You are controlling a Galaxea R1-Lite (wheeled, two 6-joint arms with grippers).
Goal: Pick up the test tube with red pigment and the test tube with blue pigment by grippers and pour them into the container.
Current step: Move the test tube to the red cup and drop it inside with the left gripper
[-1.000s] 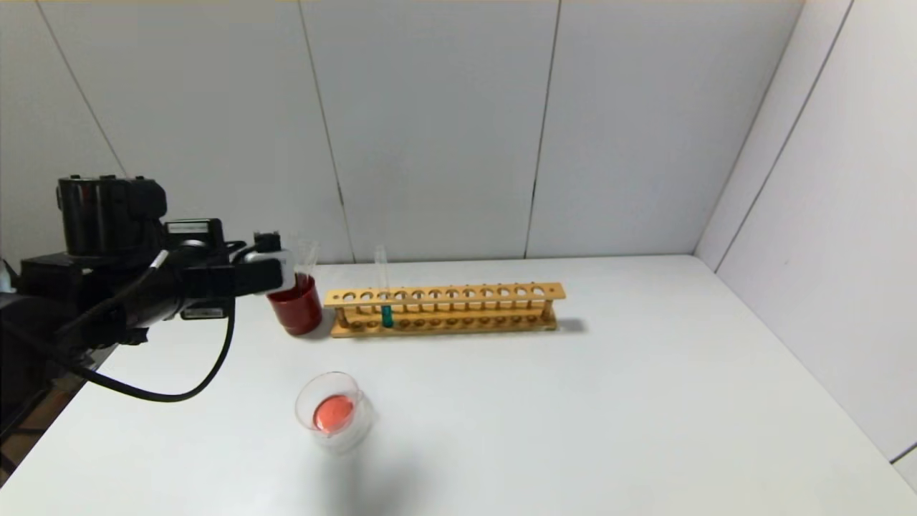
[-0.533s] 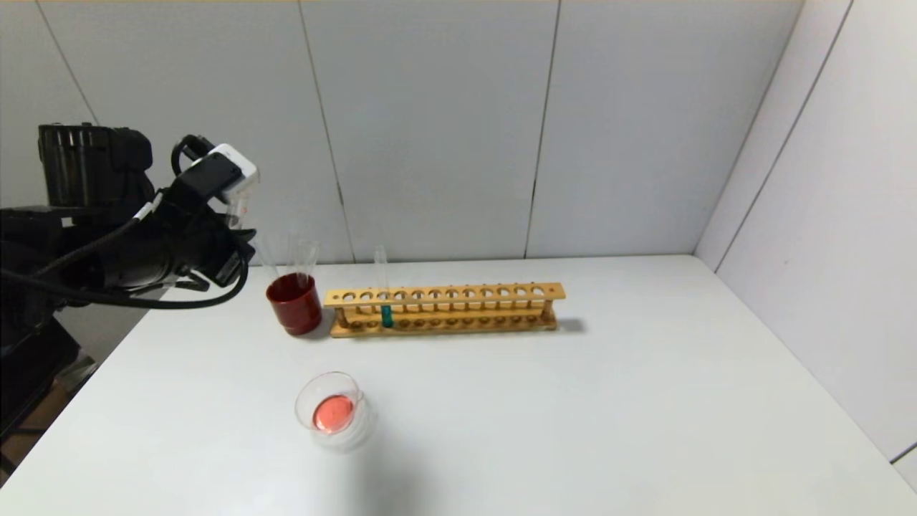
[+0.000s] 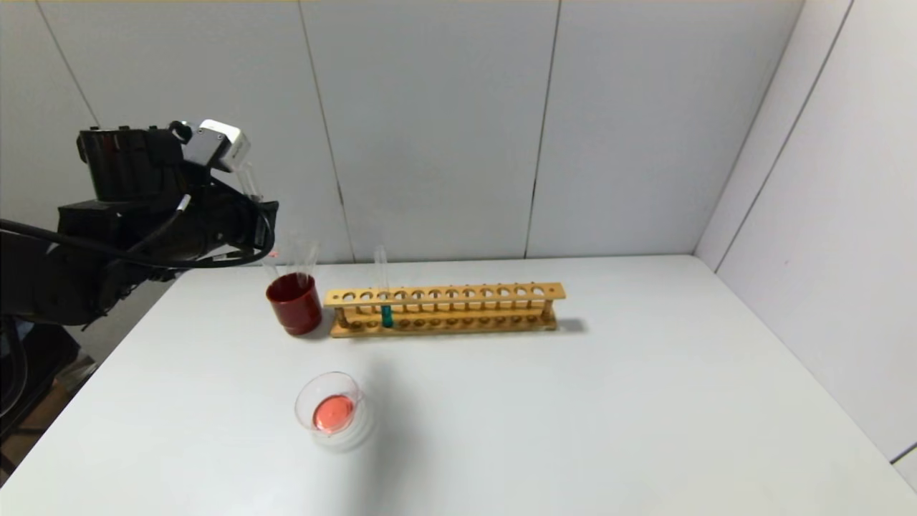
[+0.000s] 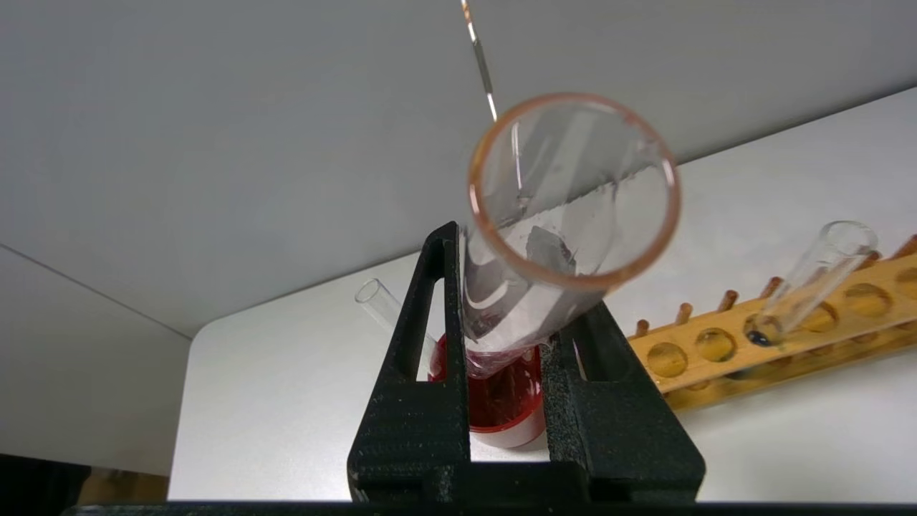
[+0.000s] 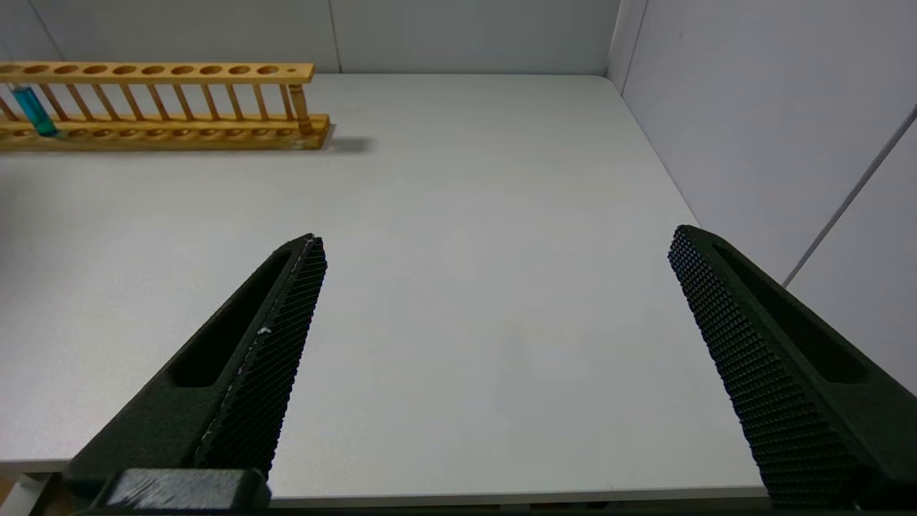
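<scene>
My left gripper (image 3: 261, 218) is shut on the test tube with red pigment (image 3: 251, 183) and holds it roughly upright above the dark red cup (image 3: 295, 304). In the left wrist view the tube (image 4: 573, 190) sits between the black fingers (image 4: 430, 322). It looks almost empty, with a red film on the glass. The test tube with blue pigment (image 3: 385, 297) stands in the wooden rack (image 3: 444, 308). It also shows in the right wrist view (image 5: 32, 111). The container (image 3: 333, 412), a clear glass dish holding red liquid, stands near the table's front left. My right gripper (image 5: 494, 240) is open and empty over the table's right front.
The dark red cup (image 4: 501, 408) holds clear colourless tubes (image 3: 308, 256), one leaning out (image 4: 387, 308). The rack (image 4: 788, 337) stands right beside the cup. Grey walls close in behind and to the right. The white table (image 3: 609, 401) ends near my right gripper.
My left gripper rose a little above the red cup, then shifted slightly right, and the tube in it now points down toward the cup. Nothing else moved.
</scene>
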